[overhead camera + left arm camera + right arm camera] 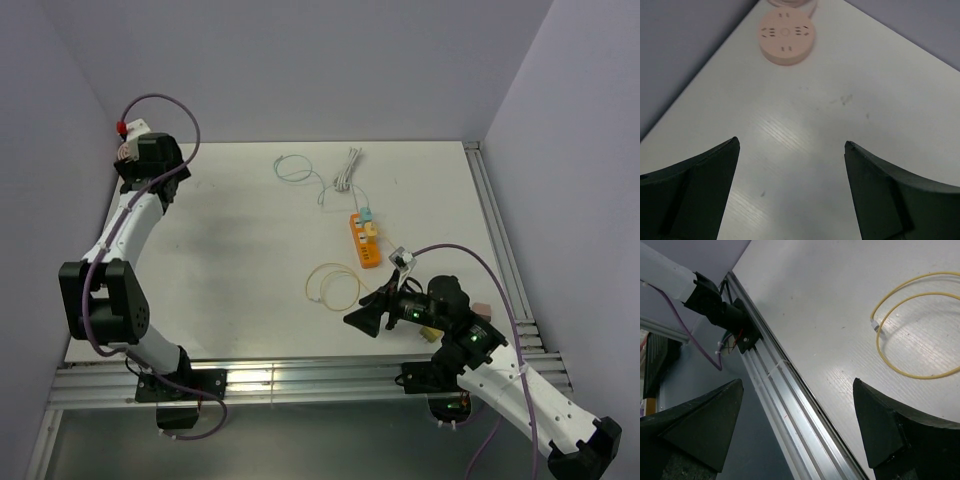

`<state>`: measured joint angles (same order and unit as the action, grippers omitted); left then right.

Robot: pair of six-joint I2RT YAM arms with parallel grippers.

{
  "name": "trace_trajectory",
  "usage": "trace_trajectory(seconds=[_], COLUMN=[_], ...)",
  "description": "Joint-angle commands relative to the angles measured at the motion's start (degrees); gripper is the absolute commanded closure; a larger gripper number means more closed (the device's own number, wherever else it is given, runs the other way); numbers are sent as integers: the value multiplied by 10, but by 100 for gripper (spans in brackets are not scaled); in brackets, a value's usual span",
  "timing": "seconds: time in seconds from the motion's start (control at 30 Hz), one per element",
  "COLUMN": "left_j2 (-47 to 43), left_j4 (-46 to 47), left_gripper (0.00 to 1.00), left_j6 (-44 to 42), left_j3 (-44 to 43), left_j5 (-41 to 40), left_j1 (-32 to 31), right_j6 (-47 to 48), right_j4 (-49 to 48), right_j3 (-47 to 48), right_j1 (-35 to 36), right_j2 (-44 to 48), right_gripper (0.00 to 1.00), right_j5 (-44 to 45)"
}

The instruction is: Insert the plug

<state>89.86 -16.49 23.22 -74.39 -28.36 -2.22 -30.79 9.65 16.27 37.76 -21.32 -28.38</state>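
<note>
Both tools stand apart, holding nothing. The left tool (791, 145) hovers at the worktop's (230, 250) far left corner, near a pink round socket (786, 37). The right tool (797, 385) hangs over the near edge beside a yellow cable (875, 325). The orange strip (366, 242) lies right of centre, just beyond that cable

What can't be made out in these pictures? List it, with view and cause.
Orange power strip, top view: sockets too small to tell which are free.
Yellow cable, right wrist view: loop cut off by the right edge.
Second pink piece, left wrist view: cut off by the top edge, beyond the pink round socket.
</note>
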Motion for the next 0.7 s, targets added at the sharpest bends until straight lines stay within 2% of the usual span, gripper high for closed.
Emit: trace_trajectory(seconds=[0.0, 0.13, 0.23, 0.47, 0.67], left_j2=[13, 82, 142, 273, 402], left_j4=[58, 67, 69, 83, 60], left_gripper=[9, 11, 12, 18, 18], left_j6=[-56, -77, -98, -121, -117], left_j3=[-37, -75, -125, -245, -412], left_j5=[-8, 35, 53, 75, 78], left_j1=[52, 109, 128, 145, 151], right_j6=[11, 13, 7, 14, 5], right_j4=[-24, -26, -33, -31, -27], right_j3=[-1, 6, -3, 3, -8], right_j1=[4, 3, 3, 3, 3], right_j2=[3, -14, -21, -11, 4], right_gripper=[3, 3, 3, 3, 3], right_j5=[-9, -6, -6, -2, 15])
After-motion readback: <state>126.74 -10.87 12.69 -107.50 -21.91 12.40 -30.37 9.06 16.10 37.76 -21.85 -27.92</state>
